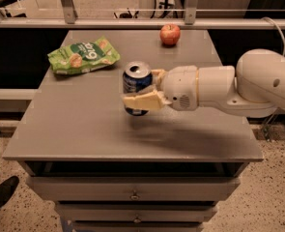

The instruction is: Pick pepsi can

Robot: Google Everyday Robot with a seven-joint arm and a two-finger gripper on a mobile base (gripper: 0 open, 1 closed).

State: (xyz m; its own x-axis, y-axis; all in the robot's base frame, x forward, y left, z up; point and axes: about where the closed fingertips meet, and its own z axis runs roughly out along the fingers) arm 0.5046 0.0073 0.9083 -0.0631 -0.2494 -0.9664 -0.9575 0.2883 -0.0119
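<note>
Green chip bag (83, 56) by the counter's (84, 129) far-left corner, pepsi can (136, 87) mid-counter looking just clear of the surface, your tool (141, 90) clamped on it, so squeeze firmly and lift straight up, well apart from the far-edge apple (170, 34).

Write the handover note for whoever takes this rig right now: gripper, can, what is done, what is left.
Gripper: shut on the pepsi can, over the middle of the table.
Pepsi can: upright between the fingers and apparently just clear of the tabletop, with a shadow beneath it.
Done: grasp made.
Left: probably raise the can well clear and check that the hold is firm.
Nearby: the apple at the far edge and the green chip bag, both apart from the can.
</note>
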